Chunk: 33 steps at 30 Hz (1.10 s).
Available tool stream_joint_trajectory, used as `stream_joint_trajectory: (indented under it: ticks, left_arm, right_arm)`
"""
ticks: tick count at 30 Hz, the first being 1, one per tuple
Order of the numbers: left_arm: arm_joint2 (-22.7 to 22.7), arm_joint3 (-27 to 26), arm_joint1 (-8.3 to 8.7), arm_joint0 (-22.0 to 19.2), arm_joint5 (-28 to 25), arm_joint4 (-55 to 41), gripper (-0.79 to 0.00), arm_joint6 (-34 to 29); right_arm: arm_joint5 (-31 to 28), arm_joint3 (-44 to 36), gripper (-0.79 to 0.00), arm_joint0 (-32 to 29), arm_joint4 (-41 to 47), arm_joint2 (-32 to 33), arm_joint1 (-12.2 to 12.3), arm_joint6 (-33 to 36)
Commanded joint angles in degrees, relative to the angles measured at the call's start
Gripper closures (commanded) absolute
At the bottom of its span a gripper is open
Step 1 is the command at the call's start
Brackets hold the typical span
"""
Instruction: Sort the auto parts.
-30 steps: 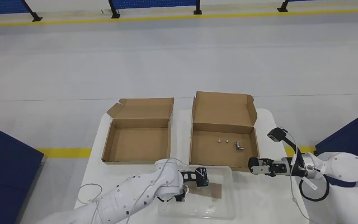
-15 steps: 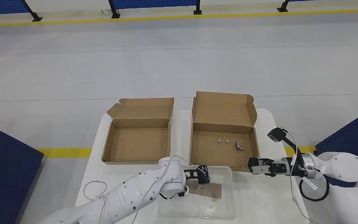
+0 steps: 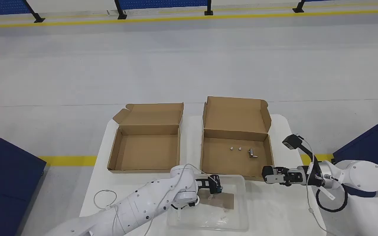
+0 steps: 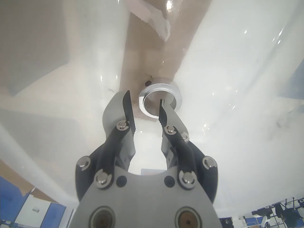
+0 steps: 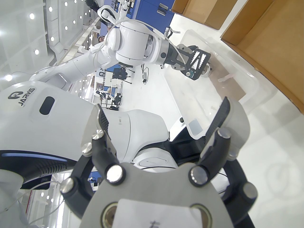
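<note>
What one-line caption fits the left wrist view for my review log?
Left gripper, fingers open, straddles the wall of a metal ring on the clear bin floor, a white plastic clip beyond.

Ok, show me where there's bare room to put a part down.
The left box is wholly bare. The right box is free at its left and along the front; two small parts sit near its middle and a third right of it. The bin is crowded at the back and middle, where the left gripper, ring and clip are; its front looks mostly free.
</note>
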Motion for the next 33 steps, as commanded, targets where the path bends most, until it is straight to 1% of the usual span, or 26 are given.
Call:
stream_joint_trajectory:
  ticks: [1,4,15,21,29,33]
  left_arm:
    - [0.0,0.5,-0.24,0.0,0.0,0.1,-0.212,-0.2]
    - [0.0,1.0,-0.59,0.0,0.1,0.2,-0.212,-0.3]
    - [0.2,2.5,-1.74,0.2,-0.5,0.6,-0.163,-1.1]
    - [0.0,3.1,-2.25,0.3,-0.7,0.9,-0.157,-1.2]
    - [-1.0,2.2,-2.22,0.7,-0.7,1.4,-0.151,-2.0]
    - [-1.0,3.1,-2.37,1.1,-1.4,1.5,-0.151,-1.6]
  right_arm:
    - [0.0,0.0,-0.785,0.0,0.0,0.0,0.0,0.0]
    - [0.0,0.0,-0.785,0.0,0.0,0.0,0.0,0.0]
    - [0.0,0.0,-0.785,0.0,0.0,0.0,0.0,0.0]
    - [0.0,0.0,-0.785,0.0,0.0,0.0,0.0,0.0]
    - [0.0,0.0,-0.785,0.0,0.0,0.0,0.0,0.0]
    - [0.0,0.0,-0.785,0.0,0.0,0.0,0.0,0.0]
